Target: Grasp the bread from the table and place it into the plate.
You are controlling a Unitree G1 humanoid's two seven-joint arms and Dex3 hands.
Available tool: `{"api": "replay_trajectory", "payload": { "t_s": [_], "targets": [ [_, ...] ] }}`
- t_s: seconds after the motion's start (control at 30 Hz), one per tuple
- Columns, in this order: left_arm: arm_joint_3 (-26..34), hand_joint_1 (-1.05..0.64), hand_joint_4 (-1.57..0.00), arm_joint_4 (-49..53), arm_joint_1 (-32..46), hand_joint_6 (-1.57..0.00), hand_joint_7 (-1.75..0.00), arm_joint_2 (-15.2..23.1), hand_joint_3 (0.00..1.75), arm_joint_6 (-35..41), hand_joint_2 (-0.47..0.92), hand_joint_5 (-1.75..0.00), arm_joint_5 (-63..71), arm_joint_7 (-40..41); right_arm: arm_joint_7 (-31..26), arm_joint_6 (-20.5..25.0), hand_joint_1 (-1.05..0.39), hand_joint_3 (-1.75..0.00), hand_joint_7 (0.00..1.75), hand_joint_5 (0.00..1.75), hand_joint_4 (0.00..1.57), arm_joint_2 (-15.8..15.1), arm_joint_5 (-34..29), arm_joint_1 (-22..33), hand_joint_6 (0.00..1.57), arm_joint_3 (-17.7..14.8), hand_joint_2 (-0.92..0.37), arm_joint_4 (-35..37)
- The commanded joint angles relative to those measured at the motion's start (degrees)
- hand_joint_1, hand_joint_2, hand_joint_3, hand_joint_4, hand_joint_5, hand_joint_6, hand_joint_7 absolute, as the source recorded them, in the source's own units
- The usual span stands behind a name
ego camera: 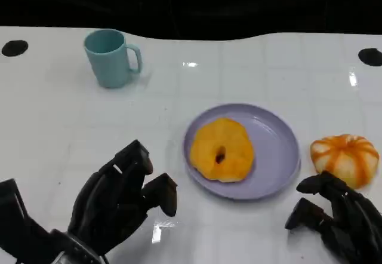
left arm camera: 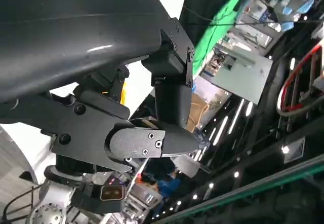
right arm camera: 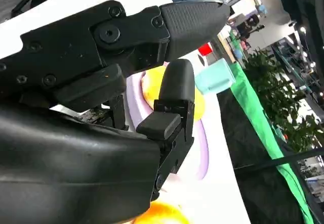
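The plate (ego camera: pixel 280 156) sat near the middle of the white table (ego camera: pixel 59 132), and the bread (ego camera: pixel 221 149) lay in it, on its left half. A teal mug (ego camera: pixel 111 58) stood far off to the left, handle to the right; its inside could not be made out. An orange-and-white pumpkin (ego camera: pixel 345 158) rested just right of the plate. The left hand (ego camera: pixel 116 201) hovered near-left of the plate, fingers loosely curled and holding nothing. The right hand (ego camera: pixel 337 219) sat just near of the pumpkin, fingers apart, also holding nothing.
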Motion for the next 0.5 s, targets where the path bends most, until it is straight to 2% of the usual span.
{"api": "replay_trajectory", "payload": {
  "t_s": [0.03,0.5],
  "targets": [
    [2.3,-0.57,-0.8,-2.2,1.8,-0.66,-1.53,0.8,0.42,5.9,0.92,-1.75,-1.7,1.4,0.4,0.4,-0.54,-0.22,1.16,1.5,0.67,-1.1,0.5,0.9,0.62,0.0,-0.92,-1.2],
    [4.7,-0.55,-0.78,-1.3,2.8,-0.68,-1.56,-0.1,0.38,7.6,0.92,-1.75,0.2,0.0,0.8,1.1,-0.53,-0.23,1.13,1.48,0.66,-1.2,0.9,1.5,0.62,-0.2,-0.92,-2.1]
  ]
}}
